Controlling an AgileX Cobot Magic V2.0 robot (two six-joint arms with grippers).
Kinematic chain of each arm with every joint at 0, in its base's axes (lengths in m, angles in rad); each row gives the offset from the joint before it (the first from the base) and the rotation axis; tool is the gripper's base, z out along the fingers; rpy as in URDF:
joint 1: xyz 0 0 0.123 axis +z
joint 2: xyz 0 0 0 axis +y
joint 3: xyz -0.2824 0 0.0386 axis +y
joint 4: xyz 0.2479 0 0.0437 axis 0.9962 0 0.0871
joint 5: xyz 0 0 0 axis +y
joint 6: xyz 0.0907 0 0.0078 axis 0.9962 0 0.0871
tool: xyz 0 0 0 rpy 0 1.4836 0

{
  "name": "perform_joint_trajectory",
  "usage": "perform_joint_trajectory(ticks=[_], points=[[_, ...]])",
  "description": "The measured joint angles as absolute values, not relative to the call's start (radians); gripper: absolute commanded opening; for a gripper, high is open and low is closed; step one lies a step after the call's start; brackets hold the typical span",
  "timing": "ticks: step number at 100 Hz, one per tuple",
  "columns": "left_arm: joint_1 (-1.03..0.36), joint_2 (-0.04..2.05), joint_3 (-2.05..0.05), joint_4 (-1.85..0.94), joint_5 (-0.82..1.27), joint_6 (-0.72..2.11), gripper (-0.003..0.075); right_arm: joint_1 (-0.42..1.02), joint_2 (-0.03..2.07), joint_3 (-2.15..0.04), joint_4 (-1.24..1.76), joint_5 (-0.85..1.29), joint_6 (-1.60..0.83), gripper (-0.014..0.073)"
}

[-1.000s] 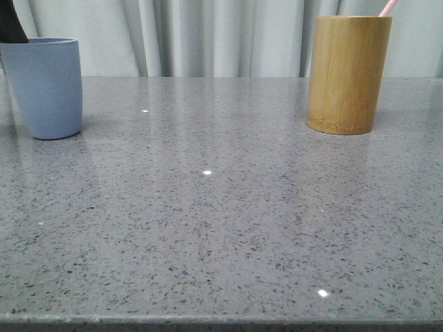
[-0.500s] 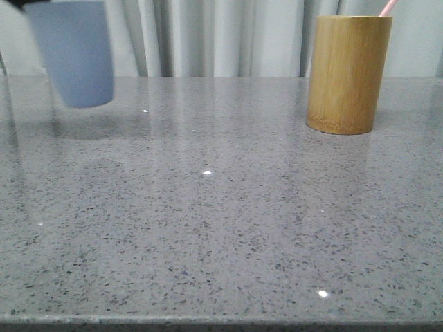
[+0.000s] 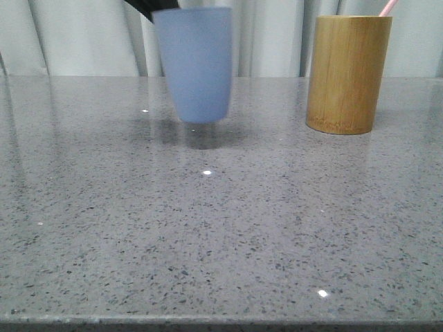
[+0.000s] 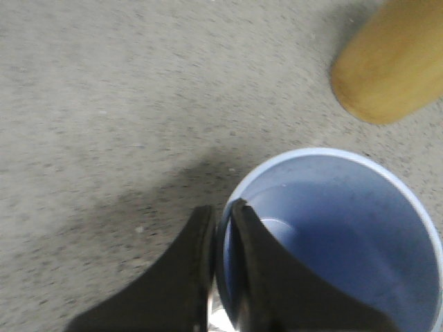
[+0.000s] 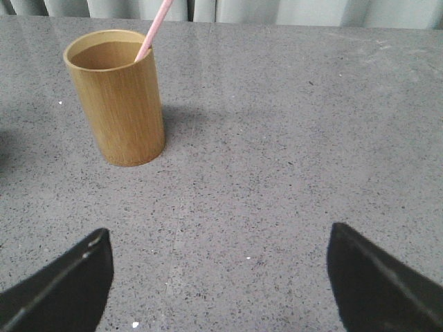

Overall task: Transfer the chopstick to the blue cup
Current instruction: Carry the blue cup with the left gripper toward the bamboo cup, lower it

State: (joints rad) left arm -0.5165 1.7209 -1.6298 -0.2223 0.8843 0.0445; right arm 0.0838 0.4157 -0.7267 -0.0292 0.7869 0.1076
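The blue cup hangs just above the table left of centre, held by its rim in my left gripper. In the left wrist view my left gripper is shut on the cup's wall, one finger inside and one outside; the cup is empty. A pale pink chopstick pokes out of the tan bamboo holder at the right rear; it also shows in the right wrist view, leaning in the holder. My right gripper is open and empty above bare table, short of the holder.
The grey speckled stone table runs to pale curtains at the back. The bamboo holder lies close beyond the cup in the left wrist view.
My left gripper has lifted the blue cup from the far left of the table and carried it rightward toward the bamboo holder. The holder and chopstick have not moved.
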Motion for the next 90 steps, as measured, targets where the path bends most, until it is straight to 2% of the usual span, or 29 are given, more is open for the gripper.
perform_joint_trajectory(ticks=[42, 49, 59, 61, 63, 64, 67, 68, 74, 81, 90], points=[[-0.556, 1.790, -1.641, -0.230, 0.853, 0.044, -0.0018, 0.084, 0.416, -0.727, -0.029, 0.787, 0.108, 0.0625], [-0.556, 1.790, -1.641, -0.232, 0.853, 0.044, 0.0007, 0.084, 0.416, -0.727, -0.029, 0.787, 0.108, 0.0625], [-0.556, 1.790, -1.641, -0.236, 0.853, 0.044, 0.0142, 0.084, 0.416, -0.727, -0.029, 0.787, 0.108, 0.0625], [-0.556, 1.790, -1.641, -0.236, 0.853, 0.044, 0.0186, 0.084, 0.416, -0.727, -0.029, 0.787, 0.108, 0.0625], [-0.556, 1.790, -1.641, -0.236, 0.853, 0.044, 0.0267, 0.084, 0.416, -0.727, -0.029, 0.787, 0.108, 0.0625], [-0.556, 1.790, -1.641, -0.236, 0.853, 0.044, 0.0267, 0.084, 0.416, -0.727, -0.029, 0.787, 0.108, 0.0625], [-0.556, 1.790, -1.641, -0.238, 0.851, 0.044, 0.0353, 0.084, 0.416, -0.727, -0.029, 0.787, 0.108, 0.0625], [-0.556, 1.790, -1.641, -0.238, 0.851, 0.044, 0.0353, 0.084, 0.416, -0.727, -0.029, 0.787, 0.108, 0.0625], [-0.556, 1.790, -1.641, -0.238, 0.851, 0.044, 0.0510, 0.084, 0.416, -0.727, -0.029, 0.787, 0.108, 0.0625], [-0.556, 1.790, -1.641, -0.240, 0.851, 0.044, 0.0615, 0.084, 0.416, -0.727, -0.029, 0.787, 0.108, 0.0625], [-0.556, 1.790, -1.641, -0.240, 0.851, 0.044, 0.0653, 0.084, 0.416, -0.727, -0.029, 0.787, 0.108, 0.0625]])
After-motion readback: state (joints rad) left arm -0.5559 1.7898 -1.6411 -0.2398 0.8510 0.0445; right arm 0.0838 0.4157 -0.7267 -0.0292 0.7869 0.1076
